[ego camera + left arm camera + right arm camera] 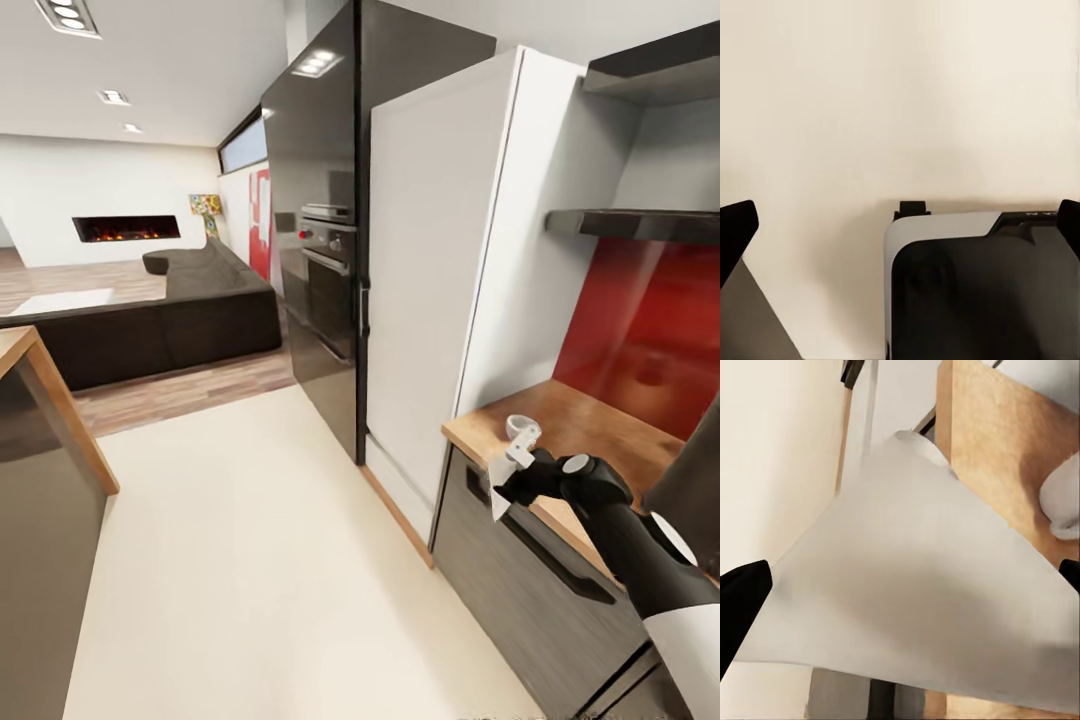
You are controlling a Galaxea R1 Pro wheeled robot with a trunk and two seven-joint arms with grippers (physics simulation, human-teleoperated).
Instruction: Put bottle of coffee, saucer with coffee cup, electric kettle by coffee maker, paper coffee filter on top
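One paper coffee filter (pixel 915 585) is being held in the right gripper's (pixel 512 470) fingers over the worktop (pixel 590 430) edge; left fingers' state: open and empty.

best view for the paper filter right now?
Right wrist view: the paper coffee filter spans the frame up close as a white cone between the right tool's fingertips. In the head view it is a small white sliver at that tool, by the wooden countertop edge.

The sofa (pixel 170 320) sits at middle left, the oven (pixel 327 265) at centre. The wooden countertop (pixel 590 430) lies lower right, shelves (pixel 640 222) above it.
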